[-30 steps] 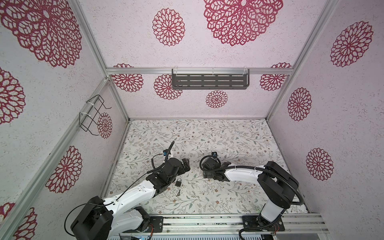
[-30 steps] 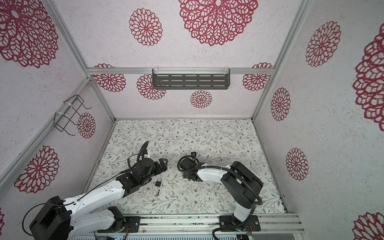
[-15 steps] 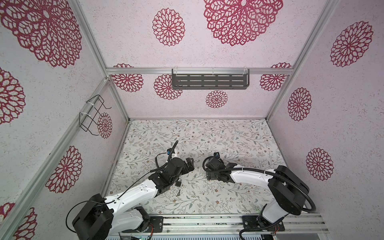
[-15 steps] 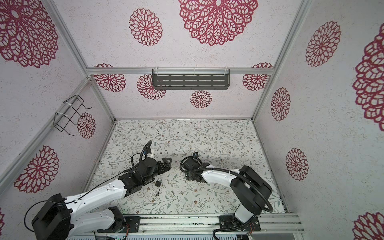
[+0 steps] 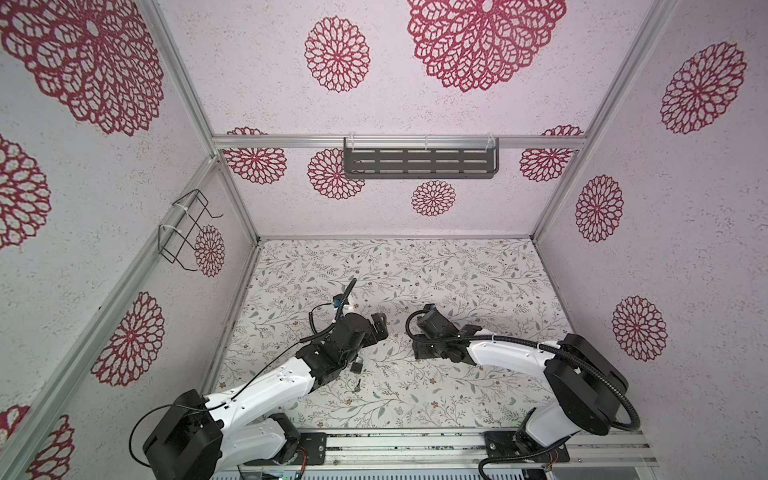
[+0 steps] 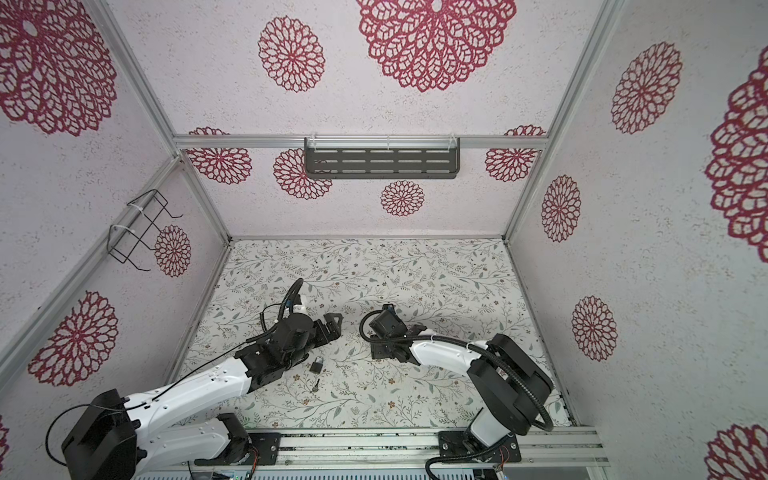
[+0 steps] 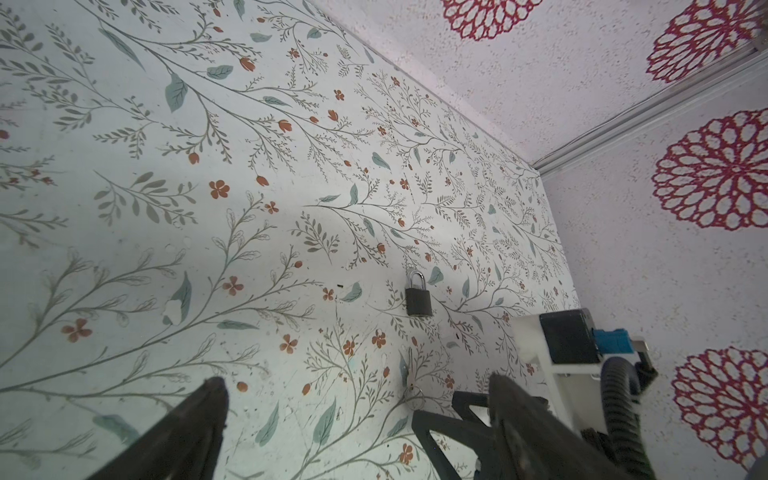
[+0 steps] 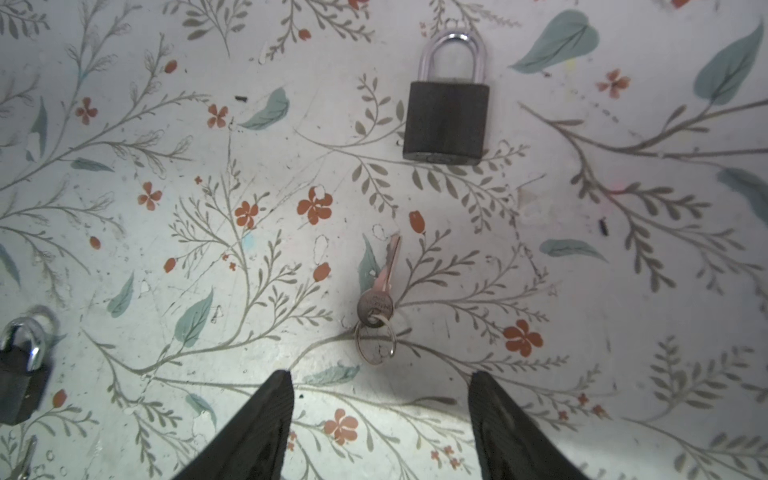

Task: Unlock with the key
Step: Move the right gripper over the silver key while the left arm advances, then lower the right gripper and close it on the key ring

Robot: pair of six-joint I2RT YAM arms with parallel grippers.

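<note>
Right wrist view: right claw (image 8: 378, 378), narrowed from full spread yet parted and empty, is aimed at the key (image 8: 380, 286), laid on the desk (image 8: 124, 208) near the padlock (image 8: 446, 120). Left claw (image 7: 357, 382) is spread wide. Key pickup is judged next.

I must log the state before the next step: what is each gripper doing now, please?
Left gripper: open, holding nothing.
Right gripper: open, holding nothing; the key lies on the table just beyond its fingertips, not touched.

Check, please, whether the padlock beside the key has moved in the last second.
No. In a top view the padlock lies where it did, just as far from the front rail.
</note>
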